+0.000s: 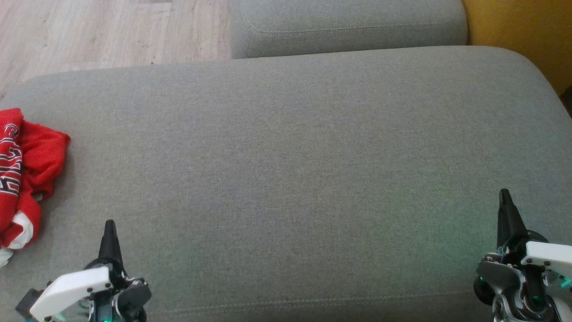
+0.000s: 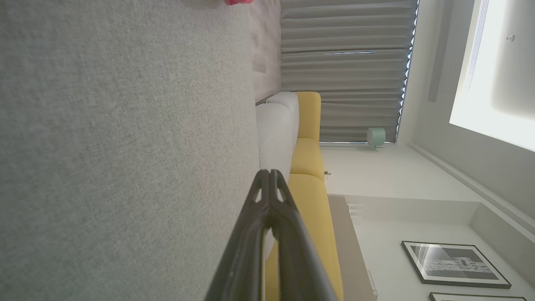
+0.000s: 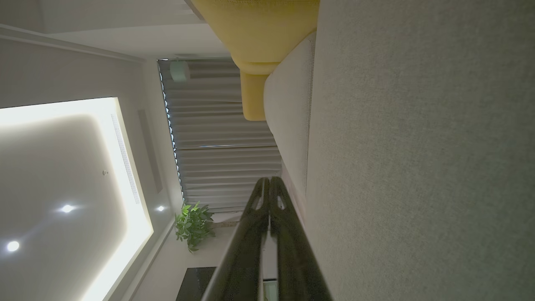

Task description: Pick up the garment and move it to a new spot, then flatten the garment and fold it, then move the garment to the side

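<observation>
Surface: grey sofa cushion (image 1: 286,156), with a wide bare stretch across its middle.
Garment: red garment (image 1: 27,165) with white and dark lettering, crumpled in a heap at the cushion's left edge and partly cut off by the head view's border.
Left gripper: (image 1: 109,226) near left, fingers pressed together, nothing between them. It sits just right of the heap, nearer the robot, not touching it.
Right gripper: (image 1: 505,197) near right, fingers likewise together and empty, well apart from the garment.
Stage (judged): pick-up not yet begun.
Handling (judged): light, soft, limp knit. It will sag from any pinch and drag on the cushion fabric rather than slide. Not fragile.
Hold point (judged): the raised red fold on the heap's right side, closest to the left gripper. The fingers must part first.
Risk (judged): the pinch may take several layers, so the garment lifts as a bundle and needs re-gripping at an edge before flattening.
</observation>
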### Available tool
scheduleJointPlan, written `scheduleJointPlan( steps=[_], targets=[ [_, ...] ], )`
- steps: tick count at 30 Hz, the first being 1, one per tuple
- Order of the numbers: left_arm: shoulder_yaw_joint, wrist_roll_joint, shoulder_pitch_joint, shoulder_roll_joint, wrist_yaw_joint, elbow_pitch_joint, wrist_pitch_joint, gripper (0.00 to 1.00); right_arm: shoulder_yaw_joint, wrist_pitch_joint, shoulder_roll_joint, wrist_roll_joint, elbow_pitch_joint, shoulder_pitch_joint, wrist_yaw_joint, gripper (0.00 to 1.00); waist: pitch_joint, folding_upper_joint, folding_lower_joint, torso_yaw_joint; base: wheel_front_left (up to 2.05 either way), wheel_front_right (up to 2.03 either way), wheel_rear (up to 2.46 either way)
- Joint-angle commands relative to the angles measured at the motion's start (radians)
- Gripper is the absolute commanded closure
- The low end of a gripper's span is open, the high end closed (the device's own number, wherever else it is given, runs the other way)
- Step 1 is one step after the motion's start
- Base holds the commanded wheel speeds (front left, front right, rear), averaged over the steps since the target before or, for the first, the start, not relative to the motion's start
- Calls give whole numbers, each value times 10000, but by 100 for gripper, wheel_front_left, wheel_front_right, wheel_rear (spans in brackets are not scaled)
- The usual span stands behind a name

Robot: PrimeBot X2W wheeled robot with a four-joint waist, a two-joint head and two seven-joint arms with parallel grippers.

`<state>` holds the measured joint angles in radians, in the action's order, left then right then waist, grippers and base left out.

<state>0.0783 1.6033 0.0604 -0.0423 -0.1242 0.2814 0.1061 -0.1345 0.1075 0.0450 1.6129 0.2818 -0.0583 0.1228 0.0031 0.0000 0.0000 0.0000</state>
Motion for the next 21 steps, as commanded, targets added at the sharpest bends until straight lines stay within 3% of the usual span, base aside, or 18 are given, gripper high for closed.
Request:
scheduleJointPlan(
  steps=[1,21],
  targets=[
    [351,56,475,-79,-65,-365,68,100,210,55,52,-40,-370,-496,79,100,0,0,0,0,0,0,0],
    [351,57,475,-79,-65,-365,68,100,210,55,52,-40,-370,-496,79,100,0,0,0,0,0,0,0]
  ],
)
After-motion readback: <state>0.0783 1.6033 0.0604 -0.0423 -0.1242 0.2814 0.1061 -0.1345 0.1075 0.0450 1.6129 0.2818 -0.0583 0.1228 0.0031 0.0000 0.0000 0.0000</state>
